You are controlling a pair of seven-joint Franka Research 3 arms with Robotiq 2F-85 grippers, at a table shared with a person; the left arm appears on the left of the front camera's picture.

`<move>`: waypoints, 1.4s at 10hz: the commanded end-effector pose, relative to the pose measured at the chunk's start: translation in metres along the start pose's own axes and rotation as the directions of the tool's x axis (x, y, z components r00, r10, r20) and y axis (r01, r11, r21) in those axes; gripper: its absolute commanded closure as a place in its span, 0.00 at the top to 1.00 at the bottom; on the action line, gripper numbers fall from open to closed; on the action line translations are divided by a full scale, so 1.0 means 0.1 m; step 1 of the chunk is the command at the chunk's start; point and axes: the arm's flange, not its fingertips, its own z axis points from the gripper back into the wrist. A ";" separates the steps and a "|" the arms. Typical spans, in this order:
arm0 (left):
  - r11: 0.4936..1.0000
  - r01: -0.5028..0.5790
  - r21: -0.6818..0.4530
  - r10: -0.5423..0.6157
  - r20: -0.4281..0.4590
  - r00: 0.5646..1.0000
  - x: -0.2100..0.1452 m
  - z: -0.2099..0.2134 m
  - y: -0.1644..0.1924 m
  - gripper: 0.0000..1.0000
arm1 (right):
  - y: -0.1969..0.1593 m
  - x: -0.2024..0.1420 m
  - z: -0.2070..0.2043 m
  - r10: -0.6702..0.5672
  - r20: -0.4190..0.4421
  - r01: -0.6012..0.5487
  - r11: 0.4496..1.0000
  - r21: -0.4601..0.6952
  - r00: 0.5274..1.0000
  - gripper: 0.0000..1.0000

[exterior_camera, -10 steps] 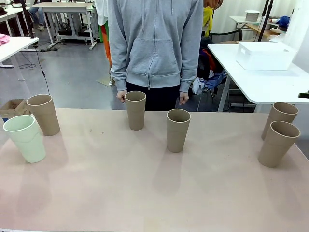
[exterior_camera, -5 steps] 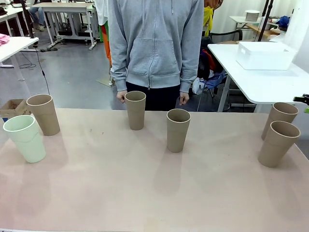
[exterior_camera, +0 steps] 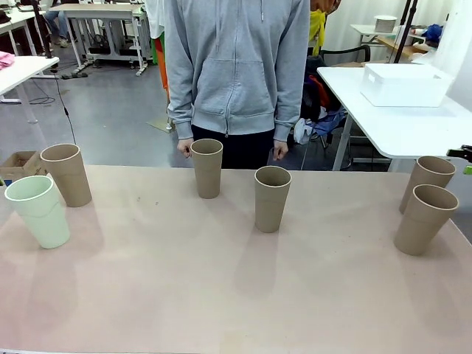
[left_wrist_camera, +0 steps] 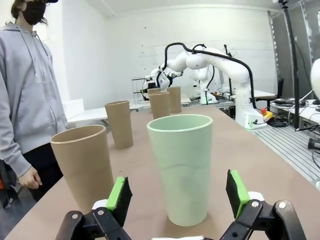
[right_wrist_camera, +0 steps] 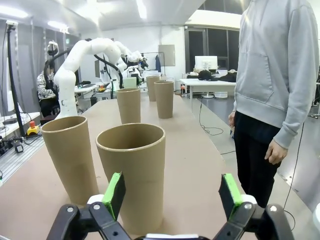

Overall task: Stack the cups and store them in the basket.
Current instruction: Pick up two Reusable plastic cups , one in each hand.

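Quick status from my seat. On the front cam all six cups stand upright on the worktop, none stacked. The mint cup is at the left edge of the frame, with the left tan cup just behind it. The back middle cup sits near the person in the grey hoodie, whose hands hang at their sides. The front middle cup is a bit lower right of that one. The right pair is over at the right edge, one cup just behind the other.

The basket is on a separate white table in the upper right, well apart from every cup.

Left wrist cam: the left gripper has its fingers spread wide. The mint cup is centred between the green pads, with a gap on both sides and no contact. A tan cup sits just to its left in that frame.

Right wrist cam: the right gripper is released too. The nearest tan cup is lined up low in the frame, closer to the left pad. I can't tell if that pad touches it. Another tan cup stands just to its left.
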 end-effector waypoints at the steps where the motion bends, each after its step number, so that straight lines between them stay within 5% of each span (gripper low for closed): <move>1: 0.997 0.061 0.056 -0.060 -0.014 0.998 -0.12 -0.15 -0.13 1.00 | -0.04 -0.13 -0.03 0.044 -0.081 -0.041 0.999 0.034 0.996 1.00; 7: 0.990 0.042 0.137 -0.033 -0.069 0.997 -0.28 -0.36 -0.13 1.00 | -0.09 -0.55 -0.13 0.034 -0.148 -0.019 0.995 0.102 0.988 1.00; 14: 0.996 0.039 0.081 -0.027 -0.141 0.990 -0.32 -0.44 -0.06 1.00 | 0.02 -0.70 -0.17 0.036 -0.137 -0.016 0.990 0.143 0.990 1.00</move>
